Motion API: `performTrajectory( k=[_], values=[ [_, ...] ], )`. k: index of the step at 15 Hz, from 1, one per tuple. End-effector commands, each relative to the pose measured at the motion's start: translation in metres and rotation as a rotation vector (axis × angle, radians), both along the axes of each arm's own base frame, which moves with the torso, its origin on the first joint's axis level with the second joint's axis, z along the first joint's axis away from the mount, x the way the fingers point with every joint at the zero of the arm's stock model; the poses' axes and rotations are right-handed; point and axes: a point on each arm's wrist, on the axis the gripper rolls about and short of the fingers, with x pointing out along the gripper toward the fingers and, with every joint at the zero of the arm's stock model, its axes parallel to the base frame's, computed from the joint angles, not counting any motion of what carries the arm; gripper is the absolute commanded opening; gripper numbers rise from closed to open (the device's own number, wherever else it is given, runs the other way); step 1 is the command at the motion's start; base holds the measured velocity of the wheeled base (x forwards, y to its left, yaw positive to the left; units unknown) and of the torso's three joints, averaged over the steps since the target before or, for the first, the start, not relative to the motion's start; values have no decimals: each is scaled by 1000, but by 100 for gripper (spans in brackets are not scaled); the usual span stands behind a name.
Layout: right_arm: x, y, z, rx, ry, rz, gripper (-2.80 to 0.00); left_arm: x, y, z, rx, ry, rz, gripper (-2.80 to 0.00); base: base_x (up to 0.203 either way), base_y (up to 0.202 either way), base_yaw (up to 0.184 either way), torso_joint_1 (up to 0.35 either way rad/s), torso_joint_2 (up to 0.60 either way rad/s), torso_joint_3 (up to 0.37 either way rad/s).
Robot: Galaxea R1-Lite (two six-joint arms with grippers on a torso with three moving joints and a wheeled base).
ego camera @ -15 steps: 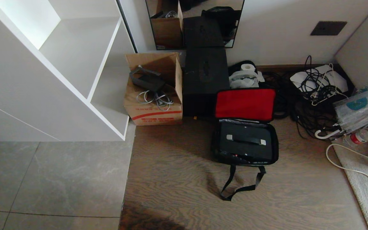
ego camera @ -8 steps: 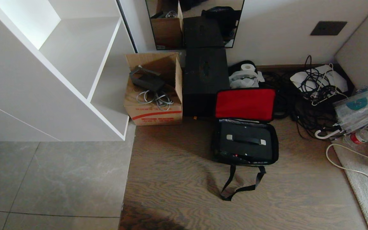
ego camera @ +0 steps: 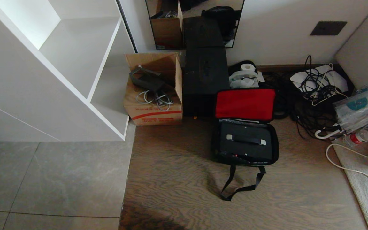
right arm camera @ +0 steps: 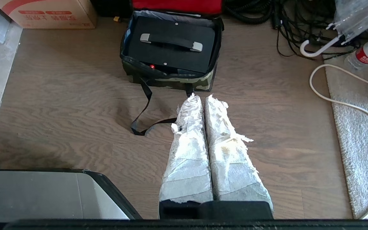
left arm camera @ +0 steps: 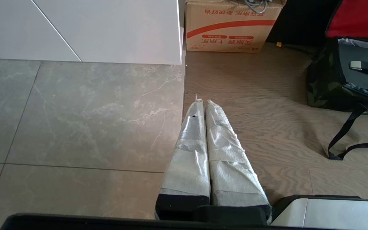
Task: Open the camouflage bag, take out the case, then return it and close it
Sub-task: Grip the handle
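the soft green-brown camouflage bag (ego camera: 244, 158) sits open on the brown wood-grain floor (ego camera: 177, 179), its red-lined lid (ego camera: 244, 104) folded back against the wall side. inside it lies the flat black hard case (ego camera: 245, 142), handle with silver ends up, filling the bag. a black strap (ego camera: 240, 185) trails from the bag's near side. just left of the lid stands a tall black box (ego camera: 204, 81), then an open cardboard box (ego camera: 153, 92) holding grey cables. tangled black cords (ego camera: 311, 95) lie to the right. the left gripper (left arm camera: 202, 103) and right gripper (right arm camera: 202, 97), both tape-wrapped, hang clenched and empty above the floor, the right one just short of the bag.
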Motion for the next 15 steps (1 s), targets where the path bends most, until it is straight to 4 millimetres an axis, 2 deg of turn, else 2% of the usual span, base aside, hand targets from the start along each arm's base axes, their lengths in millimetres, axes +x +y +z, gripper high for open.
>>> performTrajectory(
  k=[1,15],
  values=[
    [0,0,0,0,4,1,-280,0,0,0,0,-1,0,-280,0,0,0,0,0,0],
    [0,0,0,0,4,1,-280,0,0,0,0,0,0,-280,0,0,0,0,0,0]
  ],
)
